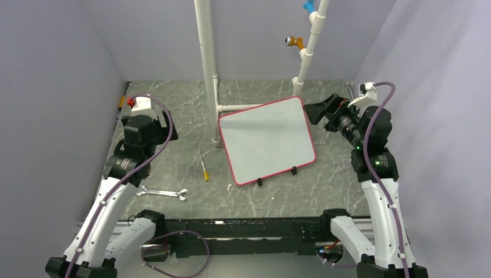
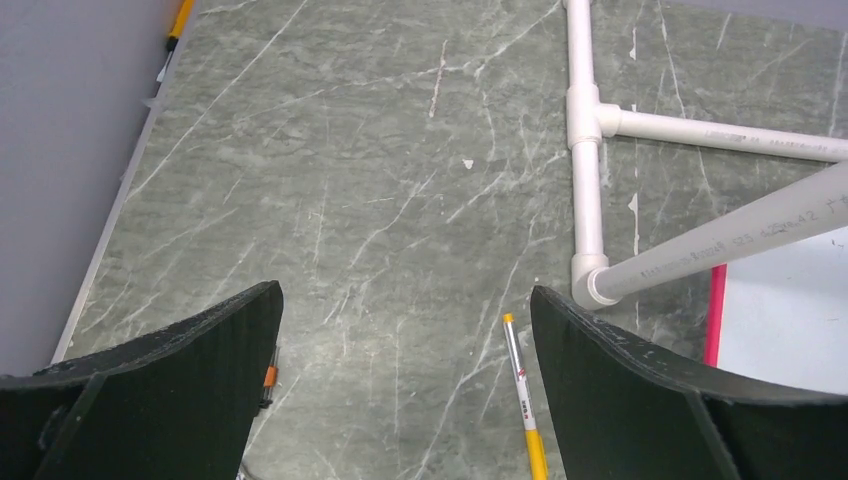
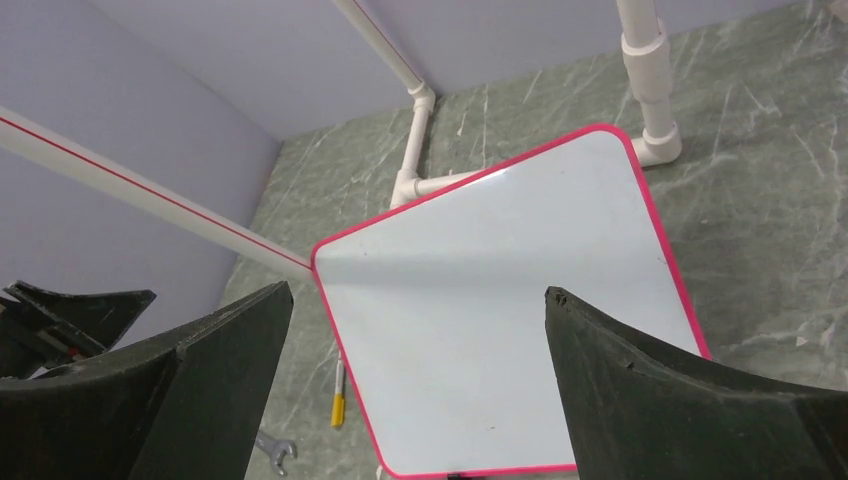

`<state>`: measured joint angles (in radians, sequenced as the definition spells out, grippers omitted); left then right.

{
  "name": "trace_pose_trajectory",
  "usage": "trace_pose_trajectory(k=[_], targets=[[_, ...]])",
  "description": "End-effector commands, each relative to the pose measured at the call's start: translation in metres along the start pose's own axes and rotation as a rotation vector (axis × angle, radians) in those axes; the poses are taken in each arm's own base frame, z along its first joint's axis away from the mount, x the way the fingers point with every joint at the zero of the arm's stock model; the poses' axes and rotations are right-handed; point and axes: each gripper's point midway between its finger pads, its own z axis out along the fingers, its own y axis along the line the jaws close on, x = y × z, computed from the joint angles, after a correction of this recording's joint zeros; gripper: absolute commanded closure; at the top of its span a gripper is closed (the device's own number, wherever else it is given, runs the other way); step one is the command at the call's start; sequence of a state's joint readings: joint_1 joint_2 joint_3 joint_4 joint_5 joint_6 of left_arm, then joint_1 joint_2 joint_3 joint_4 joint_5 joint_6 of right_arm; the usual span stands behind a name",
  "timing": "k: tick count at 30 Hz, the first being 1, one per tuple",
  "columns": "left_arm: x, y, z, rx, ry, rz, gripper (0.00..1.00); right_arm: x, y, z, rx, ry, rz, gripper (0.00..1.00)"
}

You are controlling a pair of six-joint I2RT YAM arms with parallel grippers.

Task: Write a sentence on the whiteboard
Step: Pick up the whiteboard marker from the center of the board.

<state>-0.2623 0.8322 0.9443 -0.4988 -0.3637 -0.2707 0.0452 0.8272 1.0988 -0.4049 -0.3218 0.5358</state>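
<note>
At the far left, left claw (image 2: pixel 405 292): spread wide and holding nothing, it hangs over bare desk (image 1: pixel 173 110). The marker shows low between its jaws in the wrist view.
Wrench (image 1: pixel 163 193): it lies flat near the front edge, well apart from the board. It plays no part here, so I would leave it alone.
Yellow marker (image 1: pixel 204 166): it lies flat on the desk, between the left arm and the board and touching neither. Its length points roughly away from the arm bases. I cannot tell whether it is capped.
Step in hand: my reading is that the marker has to be fetched first, since neither claw holds anything to write with.
How to do it well: bring the left claw down over the middle of the barrel with the jaws set across it, not along it. Close low enough that the round barrel cannot roll away.
White pipe frame (image 1: pixel 207 69): its upright stands just beyond the marker, so come in from the near side.
Whiteboard (image 1: pixel 267 139): it is propped at a slant at mid-desk, far edge raised, turned askew, with its two black clips (image 1: pixel 259 182) on the near edge. No lettering shows on it.
Right claw (image 3: pixel 417 292): also spread wide and empty, it sits above the board's right side. It looks well placed to steady that edge.
</note>
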Motion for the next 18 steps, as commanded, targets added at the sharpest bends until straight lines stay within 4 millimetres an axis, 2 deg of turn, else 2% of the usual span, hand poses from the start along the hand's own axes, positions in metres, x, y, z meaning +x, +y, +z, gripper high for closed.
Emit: trace_pose_trajectory(k=[1,11,14,18], targets=[[-0.019,-0.011,-0.006,0.067,-0.058,0.002,0.01,-0.001,0.001,-0.002,0.0,-0.005,0.009,0.0],[-0.017,-0.027,-0.009,0.164,-0.064,0.022,0.01,0.018,-0.022,0.002,0.118,0.093,0.036,0.0],[-0.015,-0.025,-0.008,0.151,-0.063,0.022,0.01,0.019,-0.026,-0.002,0.137,0.088,0.034,0.0],[-0.02,-0.027,-0.01,0.154,-0.055,0.019,0.01,0.02,-0.02,-0.002,0.094,0.086,0.03,0.0]])
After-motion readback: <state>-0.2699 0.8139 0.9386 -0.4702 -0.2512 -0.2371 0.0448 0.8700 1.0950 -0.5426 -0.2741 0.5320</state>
